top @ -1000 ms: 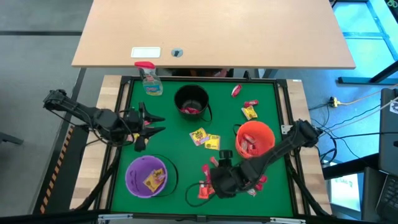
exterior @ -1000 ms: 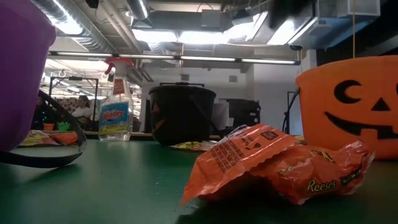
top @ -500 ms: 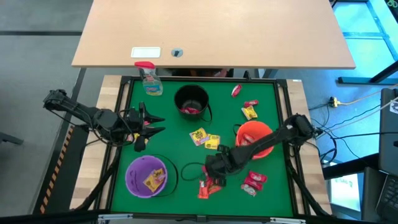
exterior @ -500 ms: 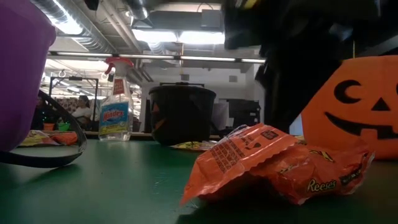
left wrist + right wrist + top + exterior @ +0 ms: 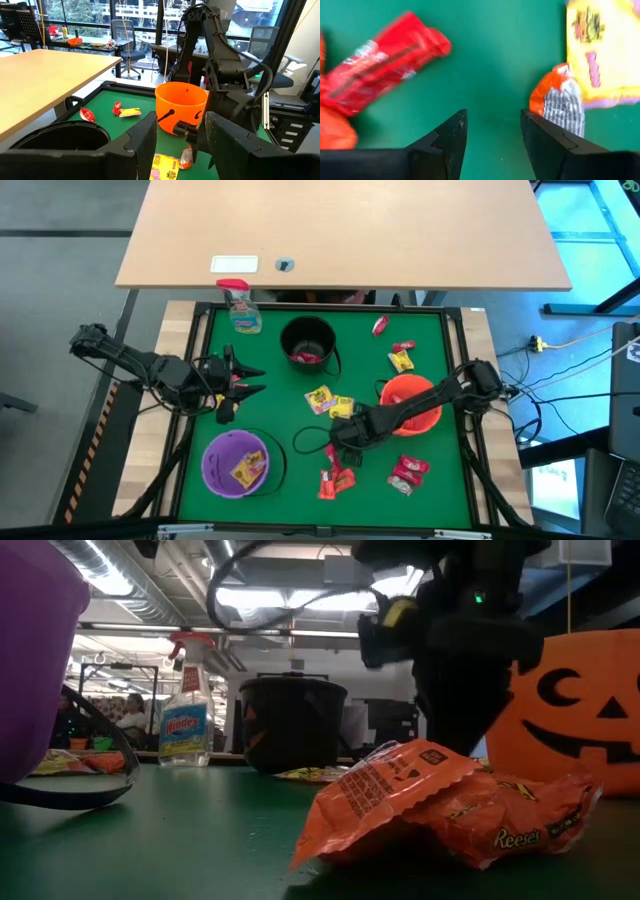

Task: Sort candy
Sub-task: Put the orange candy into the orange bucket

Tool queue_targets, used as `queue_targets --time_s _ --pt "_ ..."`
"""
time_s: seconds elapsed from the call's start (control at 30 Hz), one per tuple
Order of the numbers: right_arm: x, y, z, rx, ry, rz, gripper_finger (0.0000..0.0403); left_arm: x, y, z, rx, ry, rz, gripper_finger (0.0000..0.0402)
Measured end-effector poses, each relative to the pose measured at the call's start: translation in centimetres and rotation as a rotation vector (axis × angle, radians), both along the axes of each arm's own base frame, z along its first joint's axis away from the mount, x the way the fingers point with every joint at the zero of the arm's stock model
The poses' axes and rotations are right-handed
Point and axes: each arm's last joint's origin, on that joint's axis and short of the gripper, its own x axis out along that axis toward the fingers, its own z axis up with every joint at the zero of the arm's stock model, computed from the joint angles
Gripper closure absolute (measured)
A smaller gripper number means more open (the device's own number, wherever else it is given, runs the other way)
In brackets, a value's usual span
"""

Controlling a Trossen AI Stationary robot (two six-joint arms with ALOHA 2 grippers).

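Green felt shows bare between the fingers of our right gripper (image 5: 492,132), which stand apart and hold nothing. An orange-red packet (image 5: 559,104) lies just beyond one fingertip, overlapping a yellow packet (image 5: 602,52); a red packet (image 5: 385,62) lies beyond the other side. We judge the risk plain: closing here would meet only bare felt, sending nothing into the orange bucket (image 5: 412,402). A shallow descent could also skid the slick wrapper away. Our left gripper (image 5: 247,378) waits beside the black bucket (image 5: 308,340), fingers parted and empty.
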Motion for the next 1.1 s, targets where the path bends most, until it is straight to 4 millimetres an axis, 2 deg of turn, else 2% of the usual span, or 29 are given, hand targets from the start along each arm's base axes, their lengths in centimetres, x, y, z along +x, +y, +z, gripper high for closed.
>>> queue_targets --time_s 0.2,0.3,0.57,0.77,1.1 --pt "0.8 0.2 2.3 -0.137 -0.048 0.049 0.0221 0.0 0.0 0.0 0.000 0.000 0.000 0.0246" --pt "0.8 0.0 2.5 -0.190 -0.048 0.067 0.0221 0.0 0.0 0.0 -0.003 -0.001 0.000 0.0246" --pt "-0.3 -2.0 0.0 -0.179 0.076 0.038 0.0221 0.0 0.0 0.0 -0.004 -0.001 0.001 0.0246" --pt "-0.6 -2.6 -1.9 -0.058 0.048 0.014 0.0221 0.0 0.0 0.0 -0.004 -0.001 0.000 0.0246" --pt "-0.5 -2.5 -1.9 -0.052 0.042 0.043 0.0221 0.0 0.0 0.0 -0.003 0.001 0.001 0.0246"
